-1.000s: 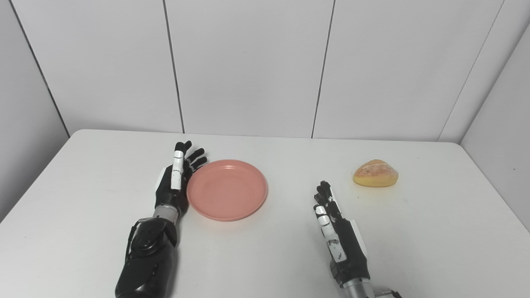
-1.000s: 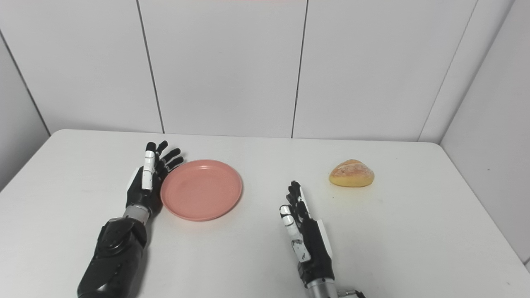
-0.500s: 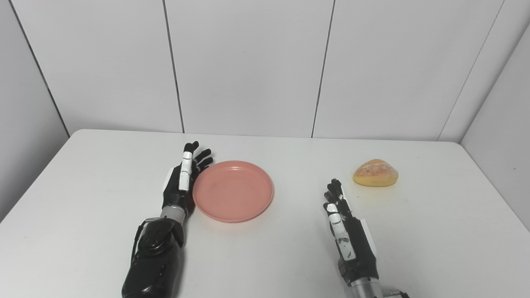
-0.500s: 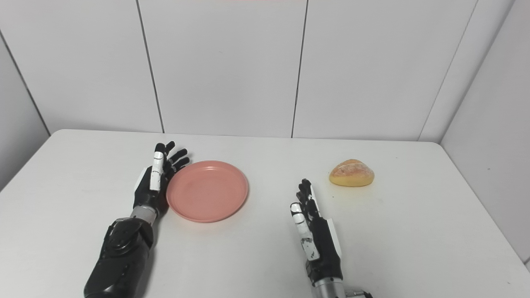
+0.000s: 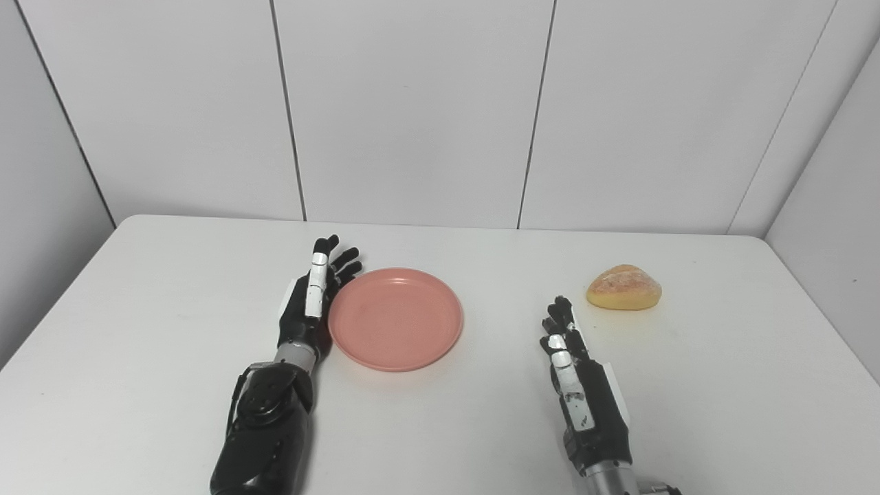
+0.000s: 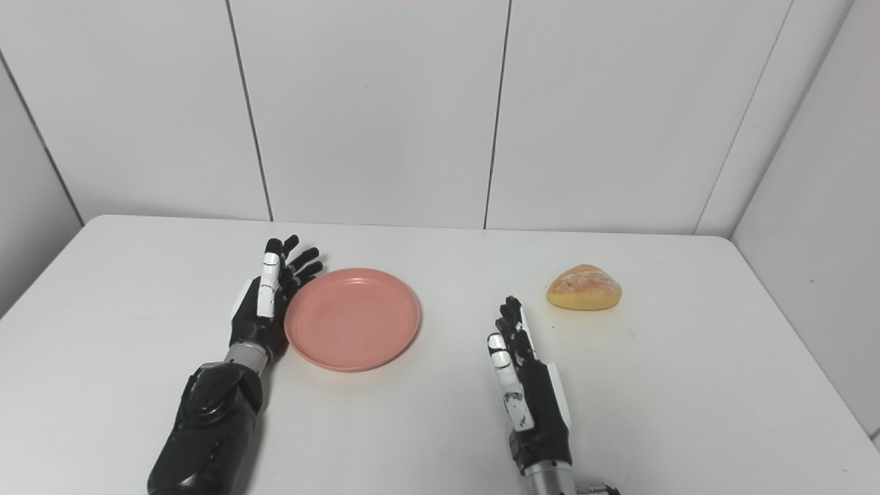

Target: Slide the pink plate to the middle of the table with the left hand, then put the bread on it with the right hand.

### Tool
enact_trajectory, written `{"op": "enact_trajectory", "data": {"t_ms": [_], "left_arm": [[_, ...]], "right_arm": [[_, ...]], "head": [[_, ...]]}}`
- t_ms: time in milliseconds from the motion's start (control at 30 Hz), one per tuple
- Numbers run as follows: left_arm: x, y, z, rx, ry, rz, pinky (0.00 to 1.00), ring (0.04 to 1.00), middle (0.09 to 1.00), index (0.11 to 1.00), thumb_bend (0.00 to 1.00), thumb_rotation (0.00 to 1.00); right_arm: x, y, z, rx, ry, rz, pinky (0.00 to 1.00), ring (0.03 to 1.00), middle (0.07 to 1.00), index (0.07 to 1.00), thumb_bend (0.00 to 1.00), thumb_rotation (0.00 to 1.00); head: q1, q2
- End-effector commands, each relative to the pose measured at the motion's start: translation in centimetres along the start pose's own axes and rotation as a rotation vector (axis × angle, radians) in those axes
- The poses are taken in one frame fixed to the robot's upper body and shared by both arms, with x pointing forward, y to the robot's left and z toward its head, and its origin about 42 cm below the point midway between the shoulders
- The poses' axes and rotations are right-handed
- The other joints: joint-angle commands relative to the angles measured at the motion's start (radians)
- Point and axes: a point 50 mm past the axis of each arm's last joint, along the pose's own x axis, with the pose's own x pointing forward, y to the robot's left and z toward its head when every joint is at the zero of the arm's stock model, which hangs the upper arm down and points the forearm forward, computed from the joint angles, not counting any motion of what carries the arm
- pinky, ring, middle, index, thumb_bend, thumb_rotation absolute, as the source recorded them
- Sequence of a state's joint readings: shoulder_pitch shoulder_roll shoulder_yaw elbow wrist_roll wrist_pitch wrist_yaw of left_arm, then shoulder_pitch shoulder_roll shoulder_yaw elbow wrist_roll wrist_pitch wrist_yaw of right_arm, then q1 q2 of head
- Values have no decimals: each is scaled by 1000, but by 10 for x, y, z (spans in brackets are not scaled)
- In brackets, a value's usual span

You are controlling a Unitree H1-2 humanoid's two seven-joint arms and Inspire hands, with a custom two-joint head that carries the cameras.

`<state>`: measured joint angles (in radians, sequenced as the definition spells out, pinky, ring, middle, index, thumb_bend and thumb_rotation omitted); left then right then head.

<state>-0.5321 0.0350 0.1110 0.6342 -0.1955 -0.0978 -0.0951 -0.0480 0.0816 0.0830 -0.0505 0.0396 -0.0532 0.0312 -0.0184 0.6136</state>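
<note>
I see the white counter [image 5: 137, 357] filling the lower half of both views, and its place in the picture matches a second ago, so my cameras have not moved. The pink plate [image 5: 396, 319] lies flat on it, a little left of the middle, and has slid to the right since the earlier frame. My left hand [image 5: 311, 306] has travelled with it: it stands on edge with its fingers spread and straight, holding nothing, its palm side touching the plate's left rim. My right hand [image 5: 581, 385] is flat-fingered and empty too, fingers fairly close together and pointing away from me; it has crept forward and slightly right since a second ago, and now sits near the bread but apart from it, below and to its left in the picture. The bread [image 5: 623, 287], a small golden roll, rests on the counter's right side, well apart from the plate, exactly where it lay before.
</note>
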Motion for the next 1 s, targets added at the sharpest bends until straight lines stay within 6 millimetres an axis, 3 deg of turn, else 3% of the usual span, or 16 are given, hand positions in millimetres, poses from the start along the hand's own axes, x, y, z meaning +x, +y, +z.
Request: {"op": "enact_trajectory", "data": {"t_ms": [0,700,967], "left_arm": [[8,-14,11,6,-31,-36,932,873,877,942,754,1000],[-4,-37,6,14,1,-103,903,876,879,940,773,1000],[-11,-45,3,-11,-32,-94,817,810,833,896,755,984]], "right_arm": [[8,6,17,9,-63,10,1000,1000,1000,1000,689,862],[11,7,16,0,-62,12,1000,1000,1000,1000,690,864],[12,7,17,6,-70,10,1000,1000,1000,1000,678,863]], "head": [[1,-1],[0,6],[-1,13]]}}
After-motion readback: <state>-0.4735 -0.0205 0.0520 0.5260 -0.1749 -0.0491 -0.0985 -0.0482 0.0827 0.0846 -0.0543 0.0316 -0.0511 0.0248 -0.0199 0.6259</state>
